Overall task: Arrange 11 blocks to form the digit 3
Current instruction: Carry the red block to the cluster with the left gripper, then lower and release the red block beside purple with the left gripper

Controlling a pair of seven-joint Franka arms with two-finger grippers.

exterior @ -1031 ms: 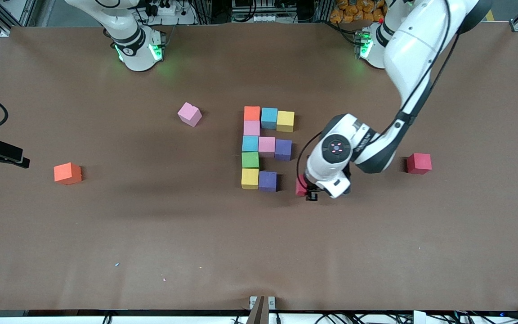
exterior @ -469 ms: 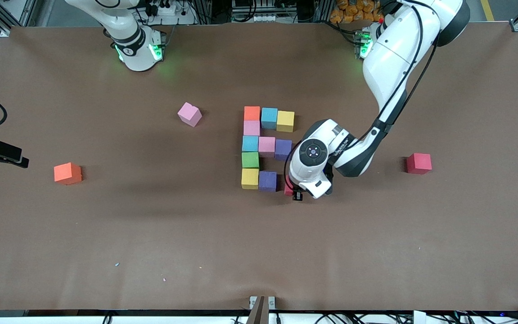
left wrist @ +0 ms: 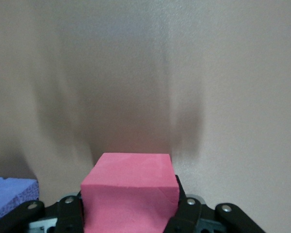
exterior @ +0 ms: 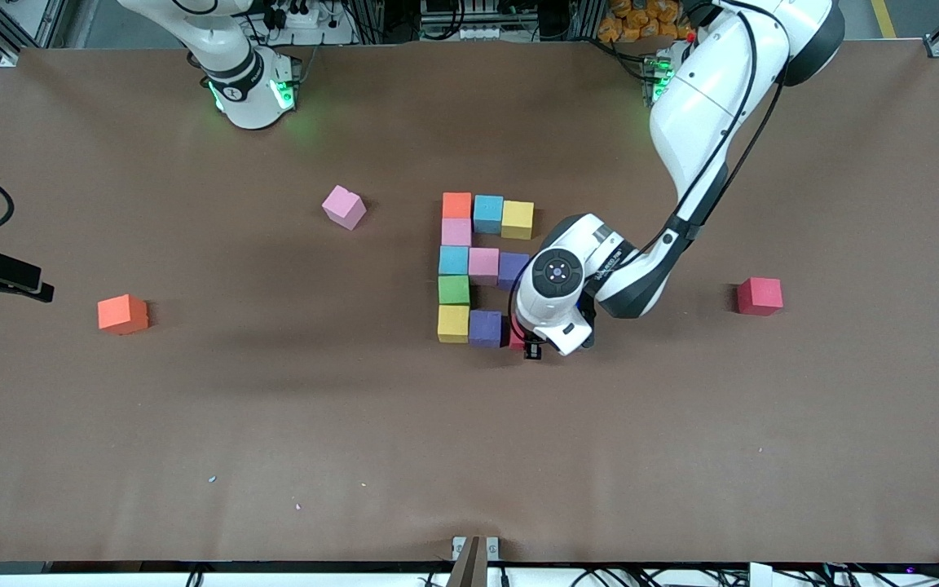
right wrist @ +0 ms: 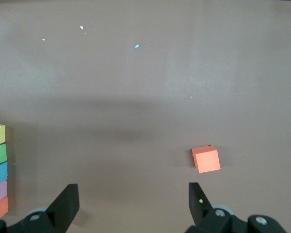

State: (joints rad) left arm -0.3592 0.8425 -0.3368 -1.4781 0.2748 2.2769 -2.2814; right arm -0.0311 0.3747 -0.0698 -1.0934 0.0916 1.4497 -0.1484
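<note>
Left gripper (exterior: pixel 523 341) fingers clamped on red block (left wrist: pixel 130 189), low beside the purple block (exterior: pixel 485 327) at the digit 3 (exterior: pixel 482 267) bottom bar. Risk: nudging purple askew if lowered too close. Right gripper (right wrist: pixel 133 199) spread, empty, waiting above tabletop (exterior: pixel 274 424)

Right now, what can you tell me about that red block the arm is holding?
The red block is a small matte cube that looks like foam, pinkish red up close, with soft edges and plain faces. The left gripper is shut on it, one finger on each side. It sits level, right beside the purple block at the end of the figure's row nearest the front camera. Whether it touches the table or that block cannot be seen.
</note>
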